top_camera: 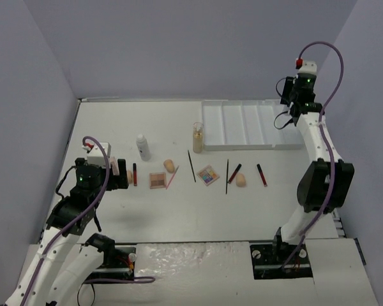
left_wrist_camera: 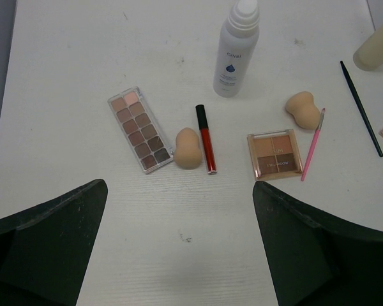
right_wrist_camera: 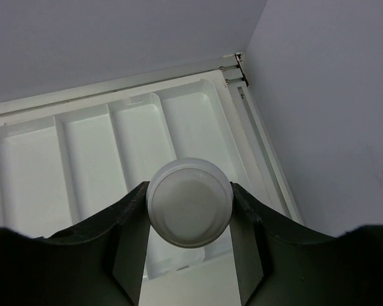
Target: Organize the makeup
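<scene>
The tray [right_wrist_camera: 89, 146] lies beneath the right gripper [right_wrist_camera: 189, 213], which clamps a smooth round white container [right_wrist_camera: 189, 201] seen end-on. The left gripper [left_wrist_camera: 182, 245] hangs wide open, empty, over a palette [left_wrist_camera: 135, 129], sponge [left_wrist_camera: 187, 149] and lipstick [left_wrist_camera: 206, 138] on the worktop [left_wrist_camera: 64, 51].

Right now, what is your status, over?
Left tool open, empty. Right tool shut on white bottle, over the tray. Nothing blocking seen.
</scene>
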